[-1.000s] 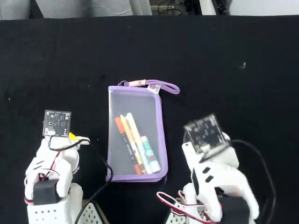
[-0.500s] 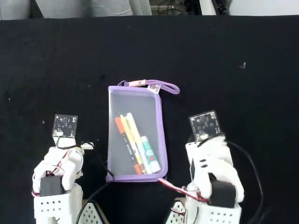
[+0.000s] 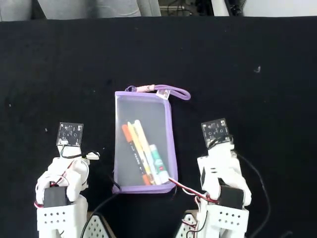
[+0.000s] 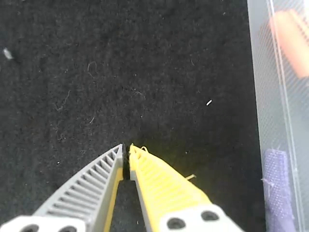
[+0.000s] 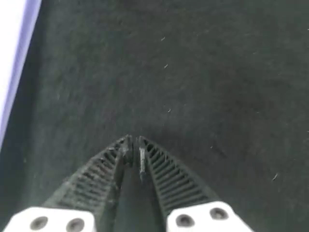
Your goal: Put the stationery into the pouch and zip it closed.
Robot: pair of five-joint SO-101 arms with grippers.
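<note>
A black, felt-like cloth covers the table. On it, toward 2 o'clock from the middle, lies a small pale speck. Beyond the cloth's 12 o'clock edge runs a narrow strip of the room: grey fabric at 11 o'clock, a tangle of dark cables at 12, and a white surface at 1. Close up, the cloth carries fine lint hairs and a tiny white fleck.

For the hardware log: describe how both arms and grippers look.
The left arm and right arm are white plastic, with black motors and red cables. Each wrist carries a square circuit board. The left gripper has grey and yellow ribbed fingers; the right gripper, black ones.
</note>
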